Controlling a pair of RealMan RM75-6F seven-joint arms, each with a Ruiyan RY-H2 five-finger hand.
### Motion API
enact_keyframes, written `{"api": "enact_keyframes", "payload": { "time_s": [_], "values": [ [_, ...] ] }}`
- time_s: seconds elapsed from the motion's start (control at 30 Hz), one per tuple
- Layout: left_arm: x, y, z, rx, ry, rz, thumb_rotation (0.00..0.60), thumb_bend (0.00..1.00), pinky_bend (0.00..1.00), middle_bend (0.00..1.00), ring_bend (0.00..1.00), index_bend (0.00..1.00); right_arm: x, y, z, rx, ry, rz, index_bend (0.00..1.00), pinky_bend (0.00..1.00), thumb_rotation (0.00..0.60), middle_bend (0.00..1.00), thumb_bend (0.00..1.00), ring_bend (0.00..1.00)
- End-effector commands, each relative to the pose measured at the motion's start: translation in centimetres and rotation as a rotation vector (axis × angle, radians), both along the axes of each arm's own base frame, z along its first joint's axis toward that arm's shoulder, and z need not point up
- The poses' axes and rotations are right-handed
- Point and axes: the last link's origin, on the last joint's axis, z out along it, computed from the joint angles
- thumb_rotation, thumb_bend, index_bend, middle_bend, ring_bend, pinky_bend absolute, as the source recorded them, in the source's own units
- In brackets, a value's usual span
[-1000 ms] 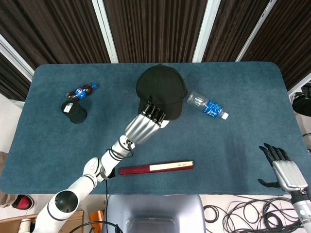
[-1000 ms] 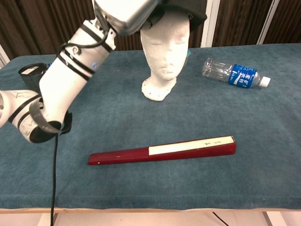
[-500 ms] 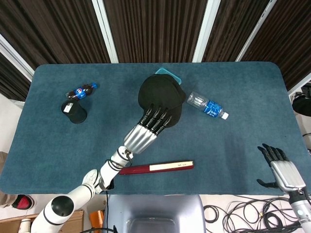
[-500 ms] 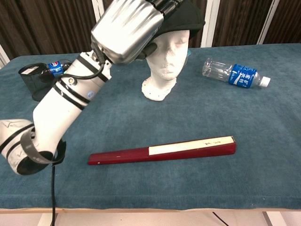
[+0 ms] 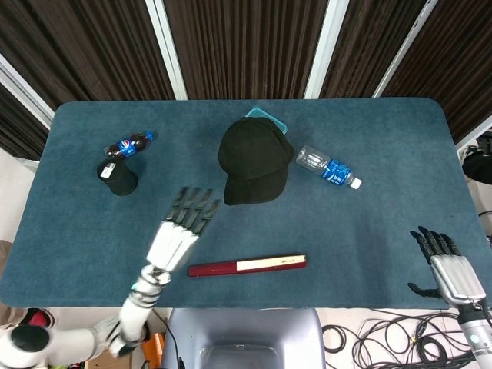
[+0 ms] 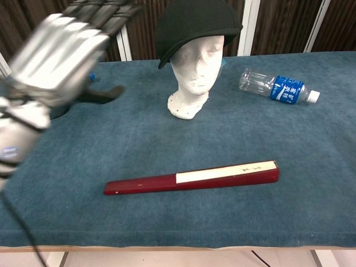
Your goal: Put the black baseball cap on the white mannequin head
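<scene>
The black baseball cap (image 5: 252, 159) (image 6: 194, 22) sits on the white mannequin head (image 6: 194, 72), its brim over the forehead. My left hand (image 5: 183, 228) (image 6: 64, 53) is open with fingers spread, well clear of the cap, down and to its left above the cloth; it is blurred in the chest view. My right hand (image 5: 448, 268) rests open at the table's near right corner, holding nothing.
A closed red and white folding fan (image 5: 247, 266) (image 6: 192, 177) lies near the front edge. A clear water bottle (image 5: 327, 167) (image 6: 275, 87) lies right of the mannequin. A cola bottle (image 5: 128, 144) lies and a black cup (image 5: 117, 177) stands at the left. A teal object (image 5: 267, 119) peeks from behind the cap.
My left hand let go of the cap and pulled back toward the front left. The cap stays on the mannequin head. The right hand has barely moved.
</scene>
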Motion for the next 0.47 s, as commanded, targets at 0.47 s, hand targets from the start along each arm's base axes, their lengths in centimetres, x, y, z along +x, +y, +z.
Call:
{"api": "enact_keyframes", "payload": {
  "time_s": [0.47],
  "values": [
    [-18.7, -10.5, 12.8, -0.165, -0.150, 0.735, 0.600, 0.27, 0.03, 0.03, 0.00, 0.00, 1.2, 1.4, -0.7, -0.121, 0.123, 0.061, 0.00, 0.06, 0.600, 0.00, 0.10, 0.00]
  ]
}}
